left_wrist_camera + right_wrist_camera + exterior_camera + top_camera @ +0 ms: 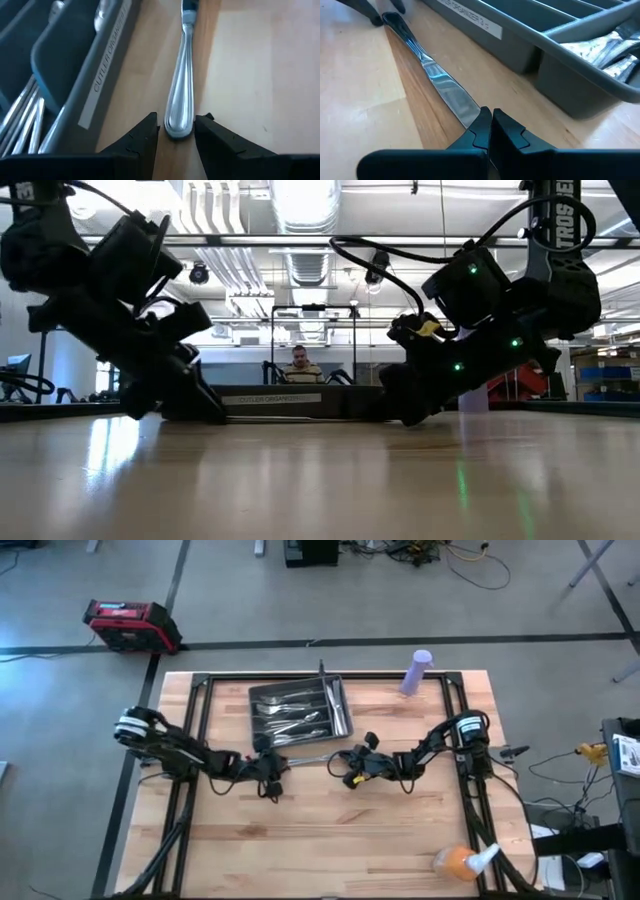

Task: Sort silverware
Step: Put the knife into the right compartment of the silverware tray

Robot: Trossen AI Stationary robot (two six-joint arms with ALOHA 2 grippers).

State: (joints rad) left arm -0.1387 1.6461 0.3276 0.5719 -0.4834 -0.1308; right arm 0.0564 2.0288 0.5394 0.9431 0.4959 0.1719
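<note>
A knife [437, 80] lies on the table [330, 830] just beside the tray [297, 710]. The right gripper [487, 127] is clenched on its blade tip. The left gripper [176, 134] stands released, handle end between its fingers. The high and wrist views show sorted silverware [290, 715] in the tray.

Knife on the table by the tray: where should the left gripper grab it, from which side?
Grip the knife at its rounded handle end, coming in along its length. It lies flat beside the tray, and the left gripper already straddles that end.
</note>
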